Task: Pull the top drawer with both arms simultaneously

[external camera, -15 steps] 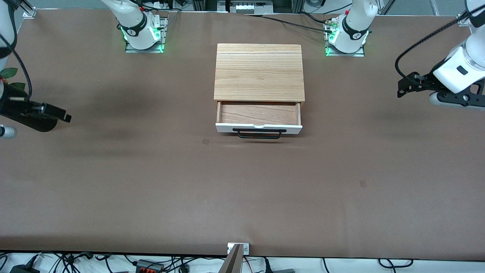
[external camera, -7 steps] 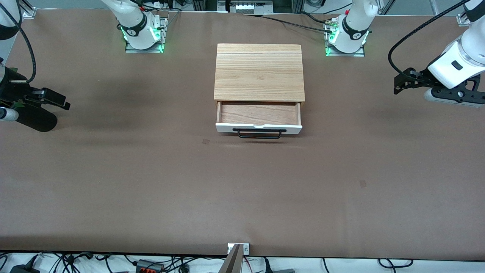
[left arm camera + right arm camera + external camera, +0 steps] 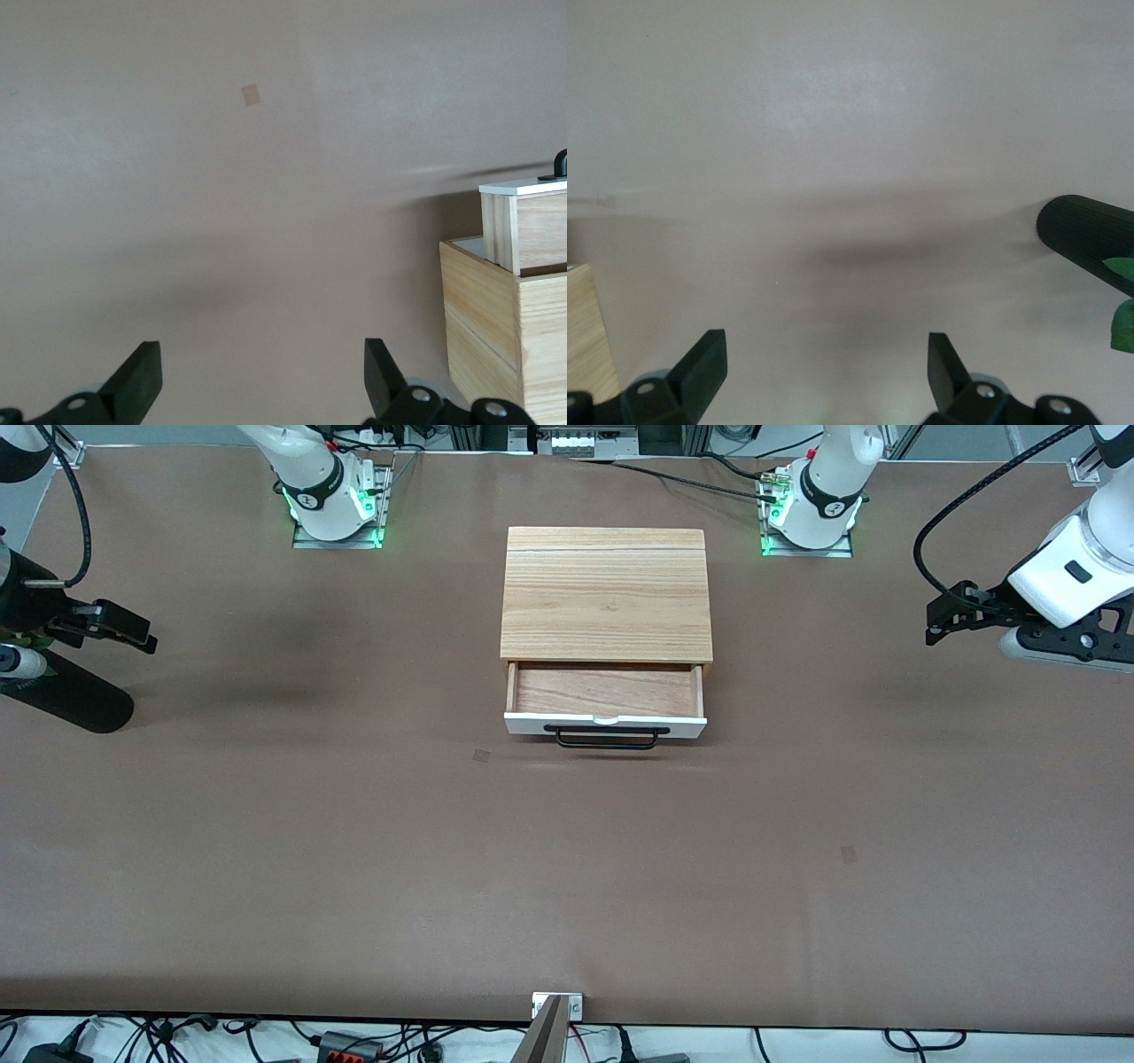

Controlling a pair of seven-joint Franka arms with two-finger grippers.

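At the table's (image 3: 354, 850) middle, the top drawer (image 3: 606, 691) is seen pulled partly out of its wooden box (image 3: 607, 593). The left gripper (image 3: 941, 622) and right gripper (image 3: 133, 633) are held spread open, empty, over the table's ends.

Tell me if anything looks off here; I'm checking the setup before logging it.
Nothing stands out. The top drawer sits pulled out square from its wooden casing, nothing in it. Left gripper and right gripper hang open over bare table, well apart from it.
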